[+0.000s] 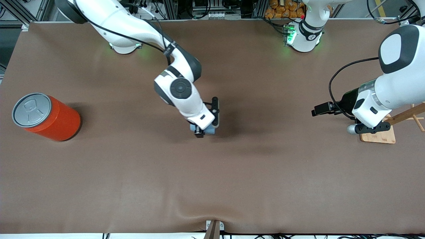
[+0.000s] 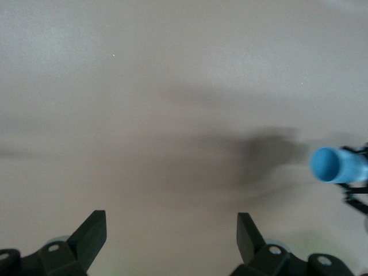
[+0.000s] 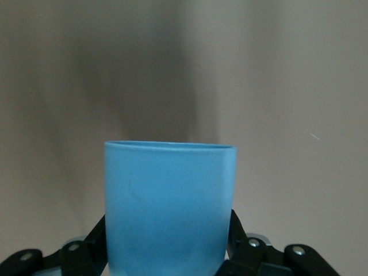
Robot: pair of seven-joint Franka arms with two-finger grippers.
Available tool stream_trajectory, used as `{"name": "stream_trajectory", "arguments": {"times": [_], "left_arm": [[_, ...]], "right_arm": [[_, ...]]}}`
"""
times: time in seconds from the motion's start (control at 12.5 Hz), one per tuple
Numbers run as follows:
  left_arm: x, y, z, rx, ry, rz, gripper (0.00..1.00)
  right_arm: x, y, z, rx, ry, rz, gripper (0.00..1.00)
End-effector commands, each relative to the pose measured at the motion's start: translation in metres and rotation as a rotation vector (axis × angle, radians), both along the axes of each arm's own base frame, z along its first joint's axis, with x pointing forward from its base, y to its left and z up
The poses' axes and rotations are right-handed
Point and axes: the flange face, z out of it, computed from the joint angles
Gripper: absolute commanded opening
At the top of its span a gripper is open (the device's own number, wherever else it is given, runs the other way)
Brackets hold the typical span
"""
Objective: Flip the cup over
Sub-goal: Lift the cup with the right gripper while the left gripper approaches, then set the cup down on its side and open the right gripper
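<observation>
The light-blue cup (image 1: 208,129) is held between the fingers of my right gripper (image 1: 203,130), low over the middle of the table. In the right wrist view the cup (image 3: 169,201) fills the space between the fingers (image 3: 240,233), and the right gripper (image 3: 168,237) is shut on its sides. In the left wrist view the cup (image 2: 336,165) is turned on its side, its deeper-blue mouth facing the left arm's end. My left gripper (image 1: 357,128) waits open and empty at its own end of the table; its fingers (image 2: 94,227) stand wide apart around the left gripper's midpoint (image 2: 171,224).
A large orange can (image 1: 46,116) with a grey pull-tab lid stands at the right arm's end of the table. A wooden stand (image 1: 378,136) with slanting rods sits under and beside the left gripper. The brown table cover (image 1: 212,179) stretches toward the front camera.
</observation>
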Motion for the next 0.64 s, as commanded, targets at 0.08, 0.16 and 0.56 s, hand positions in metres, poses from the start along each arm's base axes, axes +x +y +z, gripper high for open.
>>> {"name": "stream_trajectory", "arguments": {"times": [0.08, 0.16, 0.56], "left_arm": [[0.002, 0.013, -0.003, -0.05, 0.009, 0.024, 1.0], [0.003, 0.013, -0.004, -0.058, 0.012, 0.028, 1.0], [0.005, 0.013, -0.011, -0.064, 0.02, 0.031, 1.0]], "right_arm": [[-0.016, 0.028, -0.048, 0.042, -0.02, 0.055, 0.73], [-0.017, 0.03, -0.053, 0.054, -0.029, 0.059, 0.76], [-0.018, 0.033, -0.047, 0.063, -0.024, 0.049, 1.0]]}}
